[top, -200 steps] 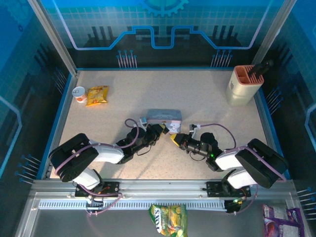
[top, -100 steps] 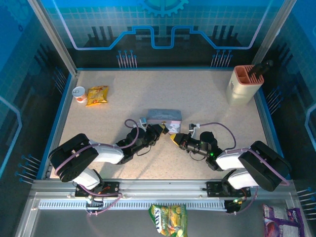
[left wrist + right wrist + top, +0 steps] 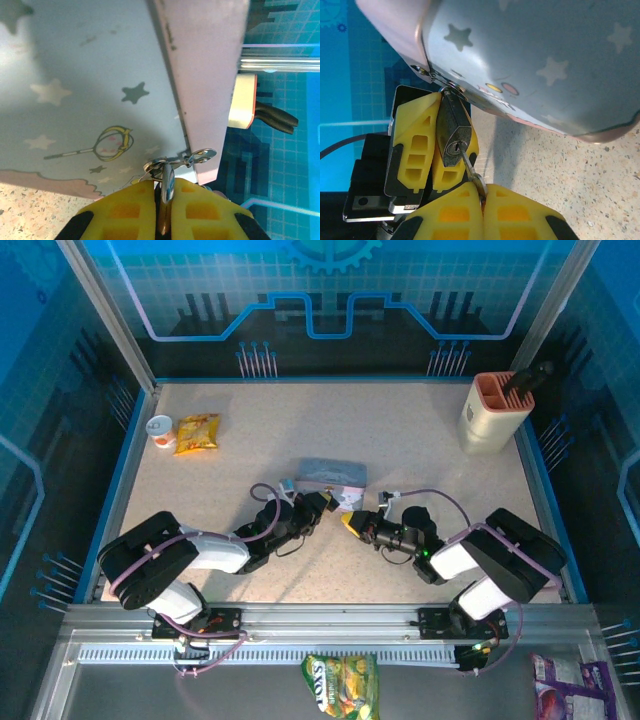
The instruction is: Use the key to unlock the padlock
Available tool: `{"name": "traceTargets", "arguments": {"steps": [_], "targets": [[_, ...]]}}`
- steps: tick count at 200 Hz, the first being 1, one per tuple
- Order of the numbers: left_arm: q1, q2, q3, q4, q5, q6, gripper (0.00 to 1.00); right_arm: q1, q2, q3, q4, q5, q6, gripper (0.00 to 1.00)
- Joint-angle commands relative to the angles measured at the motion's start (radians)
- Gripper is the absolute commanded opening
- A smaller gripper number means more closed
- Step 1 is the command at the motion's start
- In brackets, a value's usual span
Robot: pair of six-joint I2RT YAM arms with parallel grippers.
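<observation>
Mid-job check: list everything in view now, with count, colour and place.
tin box: one, grey-blue with stars, table centre
padlock: one, dark, at the tin's hasp
key: one, silvery, tip at padlock's keyhole
snack packet: one, yellow, far left
cup: one, white, beside that packet
holder: one, beige, orange top, far right
snack bag: one, green-yellow, below the near rail
pouch: one, purple, near right corner
left pincer: one, yellow fingers, shut on padlock
right pincer: one, yellow fingers, shut on key
</observation>
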Motion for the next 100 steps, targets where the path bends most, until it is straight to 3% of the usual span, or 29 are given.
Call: {"name": "traceTargets", "arguments": {"steps": [1, 100], "targets": [[-0.084, -0.031, 0.021, 0.108, 0.236, -0.034, 0.01, -0.006, 0.038, 0.031, 0.127, 0.019, 0.029, 0.0], [-0.086, -0.014, 0.035, 0.08, 0.254, -0.029, 0.0, -0.058, 0.016, 0.061, 0.11, -0.03, 0.041, 0.0]]}}
